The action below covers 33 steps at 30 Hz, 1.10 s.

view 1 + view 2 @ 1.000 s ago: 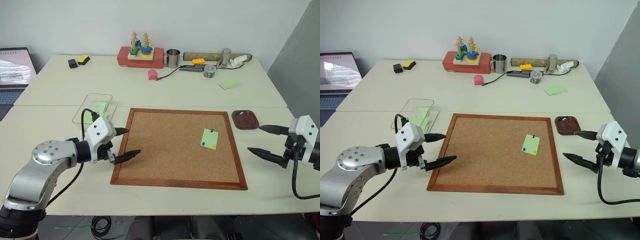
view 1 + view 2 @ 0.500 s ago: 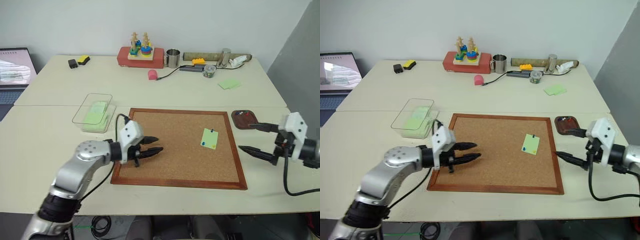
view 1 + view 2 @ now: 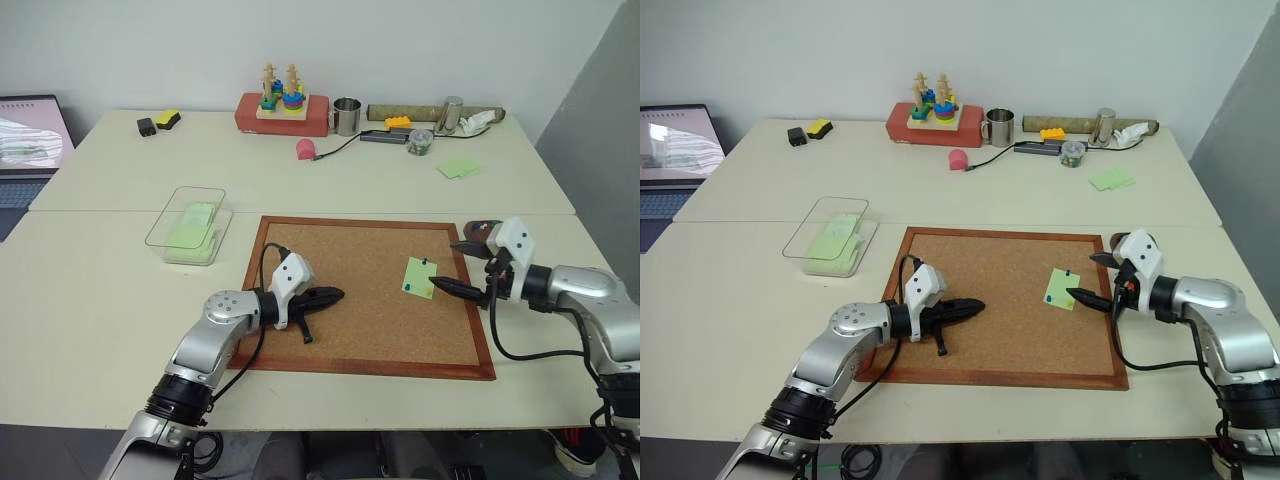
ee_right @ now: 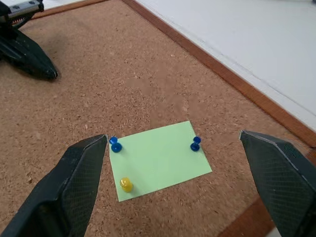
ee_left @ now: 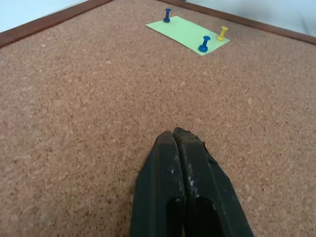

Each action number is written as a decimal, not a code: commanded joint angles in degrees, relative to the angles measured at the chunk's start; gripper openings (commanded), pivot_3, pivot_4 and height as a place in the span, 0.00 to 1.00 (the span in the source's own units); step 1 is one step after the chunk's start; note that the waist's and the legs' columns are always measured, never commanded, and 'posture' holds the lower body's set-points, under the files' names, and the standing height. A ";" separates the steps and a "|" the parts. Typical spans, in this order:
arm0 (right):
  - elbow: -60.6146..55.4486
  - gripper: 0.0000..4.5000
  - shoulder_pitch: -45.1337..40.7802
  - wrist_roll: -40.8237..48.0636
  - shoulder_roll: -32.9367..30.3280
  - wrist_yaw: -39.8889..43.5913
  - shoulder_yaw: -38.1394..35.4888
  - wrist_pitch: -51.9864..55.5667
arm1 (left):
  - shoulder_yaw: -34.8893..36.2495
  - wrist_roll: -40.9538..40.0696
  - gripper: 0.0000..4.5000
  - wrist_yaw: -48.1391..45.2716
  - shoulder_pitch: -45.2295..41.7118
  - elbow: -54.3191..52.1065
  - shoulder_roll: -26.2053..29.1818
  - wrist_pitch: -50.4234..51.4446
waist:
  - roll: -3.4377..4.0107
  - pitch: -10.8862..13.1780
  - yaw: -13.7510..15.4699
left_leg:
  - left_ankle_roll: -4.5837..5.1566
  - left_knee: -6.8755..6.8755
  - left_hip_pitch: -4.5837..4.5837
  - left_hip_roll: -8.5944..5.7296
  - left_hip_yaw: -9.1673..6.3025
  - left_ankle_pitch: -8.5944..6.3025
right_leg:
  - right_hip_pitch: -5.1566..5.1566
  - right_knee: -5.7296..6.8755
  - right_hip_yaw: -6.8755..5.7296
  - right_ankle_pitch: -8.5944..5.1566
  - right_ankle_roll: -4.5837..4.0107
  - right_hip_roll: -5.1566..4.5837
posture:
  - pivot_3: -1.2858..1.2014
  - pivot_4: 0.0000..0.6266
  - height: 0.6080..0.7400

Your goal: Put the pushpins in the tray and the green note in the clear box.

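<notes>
Lighting: bright, even, diffuse; source not identifiable. Pale worktop [image 3: 90, 300] evenly lit, no glare patches.
Shadows: soft and faint; a weak one beneath the left gripper [image 3: 335, 295] on the cork board [image 3: 360, 330].
Head views: sharp across the field; far items at the wall slightly softer. No marked edge distortion.
Left wrist view: cork grain crisp in mid-field; the closed fingers [image 5: 170, 197] at the near edge soft.
Right wrist view: green note [image 4: 160, 159] sharp; spread fingers [image 4: 74, 182] large, slightly blurred at the frame edges.

Head eyes look down over the cork board [image 3: 365, 295]; only the right wrist view looks closely at its green note [image 4: 159, 159].
</notes>
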 commanded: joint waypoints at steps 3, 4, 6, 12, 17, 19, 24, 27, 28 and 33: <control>9.28 1.00 -5.28 -4.51 3.54 -1.07 1.53 -6.93 | -1.82 2.96 0.00 0.17 0.25 1.26 -0.84 -1.70 | 0.00 0.00 0.17 | 0.00 0.01 -0.01 -0.01 -0.02 0.00 | 0.00 0.01 -0.02 0.01 0.01 -0.02 | 0.52 0.24 1.00; 10.72 1.00 -5.79 -5.07 3.99 -0.95 1.79 -7.88 | -1.83 3.13 0.00 0.13 0.27 1.30 -0.84 -1.79 | 0.01 -0.01 0.17 | 0.00 0.01 -0.01 -0.01 -0.02 0.00 | 0.02 -0.01 -0.03 0.01 0.01 -0.01 | 0.52 0.24 1.00; 13.31 1.00 -6.58 -5.96 4.59 -0.62 2.10 -9.48 | -1.87 3.49 0.00 0.09 0.30 1.26 -0.86 -1.91 | 0.03 -0.02 0.20 | 0.00 0.01 0.00 -0.03 -0.02 0.00 | 0.02 0.00 -0.03 0.01 0.01 -0.04 | 0.52 0.24 1.00; 16.79 0.89 -7.30 -6.69 5.12 0.29 1.79 -12.14 | -1.54 4.04 0.00 0.78 0.68 0.95 -1.19 -1.87 | 0.04 -0.02 0.19 | 0.00 0.01 0.01 -0.03 -0.03 0.00 | 0.02 0.03 -0.04 0.02 0.02 -0.04 | 0.52 0.24 1.00; 17.91 0.66 -7.19 -6.67 5.52 0.79 1.33 -13.17 | -1.39 4.18 0.00 1.02 1.02 0.64 -1.15 -1.67 | 0.04 -0.02 0.18 | 0.00 0.02 0.01 -0.03 -0.03 0.00 | 0.02 0.03 -0.03 0.02 0.02 -0.04 | 0.52 0.24 1.00; 18.22 0.57 -7.04 -6.59 5.68 0.92 1.34 -13.39 | -1.37 4.17 0.00 1.06 1.06 0.58 -1.06 -1.57 | 0.04 -0.02 0.18 | 0.00 0.02 0.01 -0.03 -0.03 0.00 | 0.03 0.03 -0.03 0.03 0.02 -0.04 | 0.52 0.24 1.00; 18.31 0.34 -6.55 -6.66 5.72 1.28 1.47 -13.34 | -1.44 4.27 0.00 1.11 0.97 0.56 -0.93 -1.38 | 0.04 -0.03 0.18 | 0.00 0.02 0.02 -0.03 -0.03 0.01 | 0.03 0.04 -0.03 0.03 0.02 -0.04 | 0.52 0.24 1.00; 18.13 0.20 -6.36 -6.71 5.71 1.36 1.45 -13.33 | -1.46 4.31 0.00 1.15 0.89 0.66 -0.94 -1.35 | 0.04 -0.03 0.18 | 0.00 0.02 0.02 -0.03 -0.03 0.00 | 0.03 0.04 -0.03 0.03 0.03 -0.04 | 0.52 0.24 1.00; 18.06 0.16 -6.33 -6.72 5.72 1.37 1.44 -13.32 | -1.47 4.32 0.00 1.14 0.88 0.67 -0.93 -1.33 | 0.04 -0.03 0.18 | 0.00 0.02 0.02 -0.03 -0.03 0.00 | 0.03 0.04 -0.03 0.03 0.03 -0.04 | 0.52 0.24 1.00; 16.56 0.01 -6.18 -6.03 5.91 1.51 0.96 -13.12 | -1.67 4.58 0.00 1.12 0.75 0.93 -0.85 -1.24 | 0.04 -0.03 0.18 | 0.00 0.02 0.02 -0.03 -0.03 0.00 | 0.03 0.05 -0.03 0.03 0.03 -0.04 | 0.52 0.24 1.00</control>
